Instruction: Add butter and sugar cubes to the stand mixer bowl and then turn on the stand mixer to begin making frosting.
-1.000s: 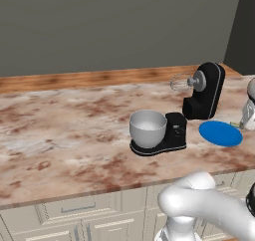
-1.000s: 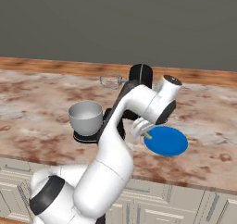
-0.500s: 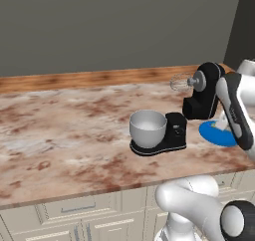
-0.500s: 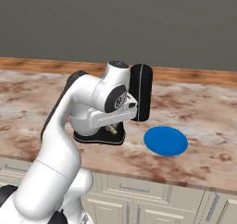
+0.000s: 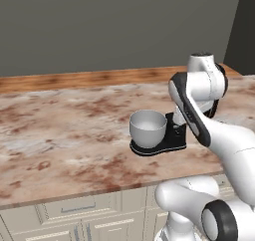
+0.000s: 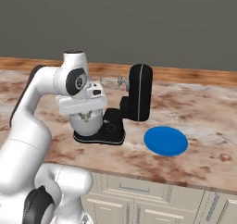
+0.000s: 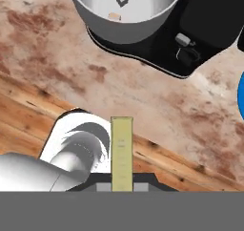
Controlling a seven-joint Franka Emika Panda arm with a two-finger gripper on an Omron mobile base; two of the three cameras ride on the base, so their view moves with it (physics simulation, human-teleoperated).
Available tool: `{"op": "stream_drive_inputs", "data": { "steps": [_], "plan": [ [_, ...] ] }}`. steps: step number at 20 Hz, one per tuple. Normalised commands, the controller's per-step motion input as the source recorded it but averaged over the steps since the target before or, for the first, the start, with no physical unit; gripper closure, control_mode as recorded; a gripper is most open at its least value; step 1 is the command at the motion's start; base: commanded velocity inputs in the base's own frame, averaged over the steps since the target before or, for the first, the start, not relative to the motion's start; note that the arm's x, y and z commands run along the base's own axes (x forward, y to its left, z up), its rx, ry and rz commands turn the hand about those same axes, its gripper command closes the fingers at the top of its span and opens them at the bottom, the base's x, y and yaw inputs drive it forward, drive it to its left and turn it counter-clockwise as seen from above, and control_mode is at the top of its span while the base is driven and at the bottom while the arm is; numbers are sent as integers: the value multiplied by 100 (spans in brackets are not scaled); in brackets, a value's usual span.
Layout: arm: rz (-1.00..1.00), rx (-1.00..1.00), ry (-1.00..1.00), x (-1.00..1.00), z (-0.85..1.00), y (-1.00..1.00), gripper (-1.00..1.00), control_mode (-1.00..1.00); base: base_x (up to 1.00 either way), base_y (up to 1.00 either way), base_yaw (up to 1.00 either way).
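Here hand grips butter stick (short of bowl rim)

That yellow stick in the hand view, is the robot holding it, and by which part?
Yes. The gripper is shut on the butter stick, pinching its near end between the fingertips; the rest points out toward the stand mixer bowl.

— Can you get to the stand mixer bowl?
— Its top is open. The whisk and black mixer head stand behind it; the blue plate lies nearby.
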Motion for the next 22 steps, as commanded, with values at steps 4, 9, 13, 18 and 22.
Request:
{"op": "stream_drive_inputs", "data": {
  "steps": [4,9,13,18,22],
  "plan": [
    [-13,-6,0,57,0,39,100,-100,0,0,0],
    [-13,-4,0,51,0,38,100,-100,0,0,0],
    [-10,-1,0,32,-14,37,100,-100,0,0,0],
    [-7,0,0,24,-30,26,100,-100,0,0,0],
    [-6,0,0,27,-31,12,100,-100,0,0,0]
  ]
}}
